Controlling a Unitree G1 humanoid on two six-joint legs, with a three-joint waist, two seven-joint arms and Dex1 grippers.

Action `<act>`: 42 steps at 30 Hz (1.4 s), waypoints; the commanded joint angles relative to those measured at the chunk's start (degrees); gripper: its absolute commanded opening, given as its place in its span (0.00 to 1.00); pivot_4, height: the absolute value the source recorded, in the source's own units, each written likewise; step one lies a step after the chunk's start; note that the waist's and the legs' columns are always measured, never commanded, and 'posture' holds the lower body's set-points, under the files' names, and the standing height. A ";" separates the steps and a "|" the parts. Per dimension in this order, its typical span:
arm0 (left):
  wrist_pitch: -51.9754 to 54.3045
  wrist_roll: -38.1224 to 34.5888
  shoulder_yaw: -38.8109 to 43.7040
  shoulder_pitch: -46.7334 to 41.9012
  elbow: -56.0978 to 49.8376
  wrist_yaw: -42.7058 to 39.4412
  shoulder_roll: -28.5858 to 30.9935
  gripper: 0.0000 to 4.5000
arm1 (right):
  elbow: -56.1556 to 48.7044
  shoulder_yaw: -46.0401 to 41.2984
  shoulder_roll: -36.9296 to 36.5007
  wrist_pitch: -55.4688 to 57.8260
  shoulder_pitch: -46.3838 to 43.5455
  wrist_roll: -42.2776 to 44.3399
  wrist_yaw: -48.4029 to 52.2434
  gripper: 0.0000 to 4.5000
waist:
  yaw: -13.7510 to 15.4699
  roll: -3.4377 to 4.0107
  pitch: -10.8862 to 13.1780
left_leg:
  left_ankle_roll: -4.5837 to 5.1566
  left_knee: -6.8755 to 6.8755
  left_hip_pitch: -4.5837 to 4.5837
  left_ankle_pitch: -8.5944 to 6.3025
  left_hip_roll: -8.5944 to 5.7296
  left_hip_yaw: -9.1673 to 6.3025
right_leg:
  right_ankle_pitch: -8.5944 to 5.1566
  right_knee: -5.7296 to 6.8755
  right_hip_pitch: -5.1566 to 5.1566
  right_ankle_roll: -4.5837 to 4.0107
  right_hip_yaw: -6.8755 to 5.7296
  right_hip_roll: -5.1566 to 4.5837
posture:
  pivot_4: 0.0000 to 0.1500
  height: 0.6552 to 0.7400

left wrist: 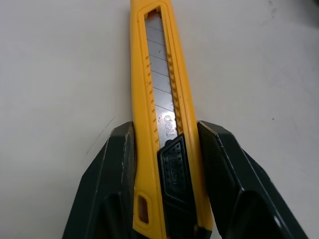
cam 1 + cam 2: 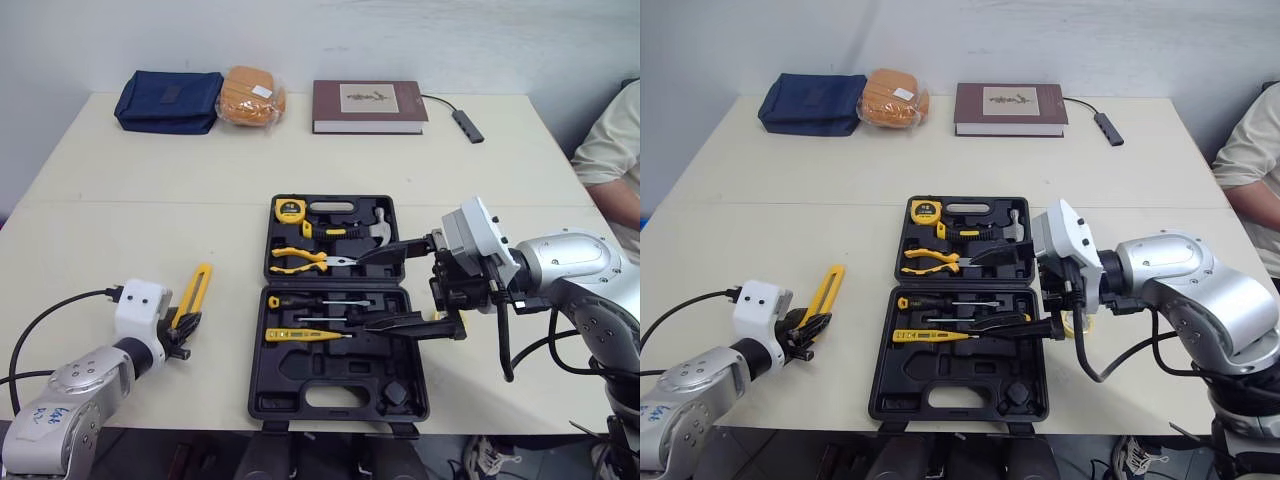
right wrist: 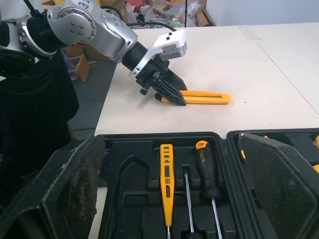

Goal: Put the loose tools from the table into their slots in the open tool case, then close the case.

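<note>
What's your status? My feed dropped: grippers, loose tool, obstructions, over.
Left gripper shut on yellow utility knife, flat on table left of tool case. Right gripper open, hovering over the open case. Nothing between knife and case.

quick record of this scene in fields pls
case: tool case, open flat
in slots: tape measure, hammer, pliers, screwdriver, tester pen
outside case: utility knife, to its left
left tool: shut on the utility knife
right tool: open, over the case
far edge: blue pouch, book
</note>
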 commanded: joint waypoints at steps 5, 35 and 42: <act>2.99 -3.48 4.07 -5.44 -1.74 -9.72 12.21 0.27 | -0.81 -1.64 -0.65 0.36 -0.42 1.01 1.25 1.00 | -0.01 -0.09 0.05 | -0.02 -0.01 -0.08 0.01 0.01 -0.05 | -0.01 0.00 -0.08 -0.02 -0.04 0.00 | 1.00 1.00; -6.93 4.44 -53.12 -43.67 5.16 -46.98 15.29 0.27 | -13.76 -15.59 -11.76 3.08 32.19 2.09 -2.09 1.00 | 0.22 -0.21 0.17 | 0.18 0.36 -0.32 0.15 0.01 0.00 | 0.13 -0.13 0.08 0.23 -0.04 0.20 | 1.00 1.00; -9.86 9.03 -55.77 -43.07 5.27 -47.75 15.64 0.27 | -12.09 -16.09 -13.10 1.70 33.50 0.82 -0.44 1.00 | 0.26 -0.21 0.17 | 0.19 0.52 -0.30 0.14 0.02 -0.04 | 0.13 -0.08 0.12 0.23 -0.03 0.18 | 1.00 1.00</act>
